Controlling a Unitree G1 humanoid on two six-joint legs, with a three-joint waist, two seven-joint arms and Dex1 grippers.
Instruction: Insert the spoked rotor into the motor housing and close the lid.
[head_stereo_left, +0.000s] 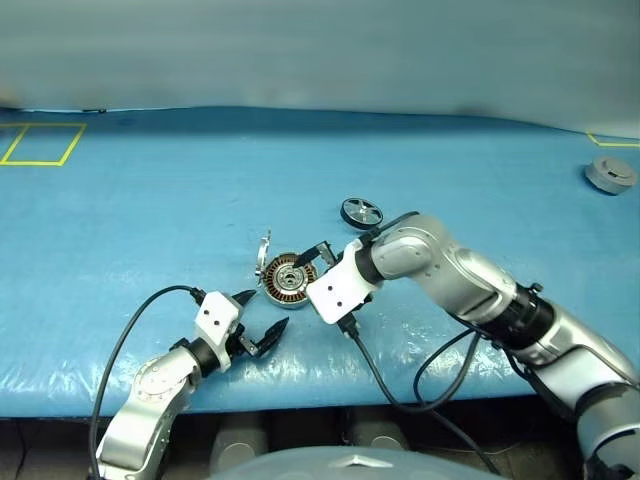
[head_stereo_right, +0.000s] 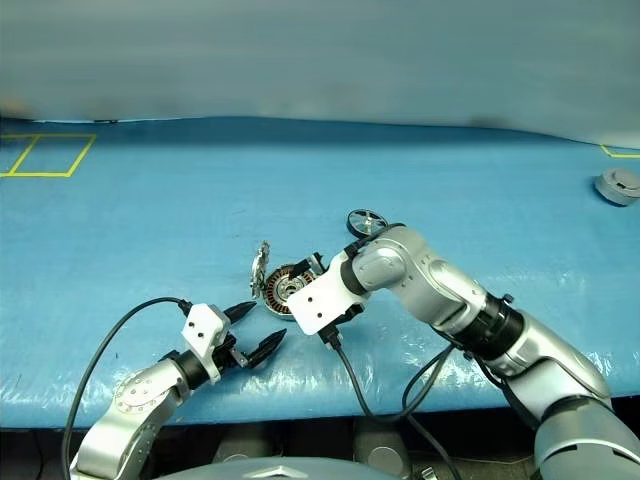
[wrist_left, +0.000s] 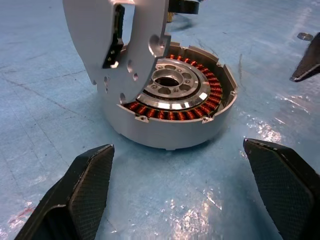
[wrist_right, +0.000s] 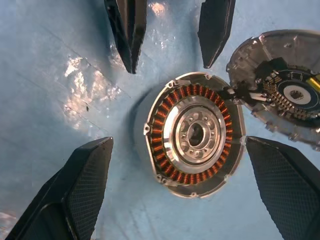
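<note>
The rotor (head_stereo_left: 361, 212) lies on the table beyond the right gripper (head_stereo_left: 312, 254), which hangs spread and empty over the open housing (head_stereo_left: 290, 279); the lid (head_stereo_left: 263, 256) stands raised. The left gripper (head_stereo_left: 259, 322), also open, looks farther from the rotor, so the right seems likelier to fetch it.
</note>
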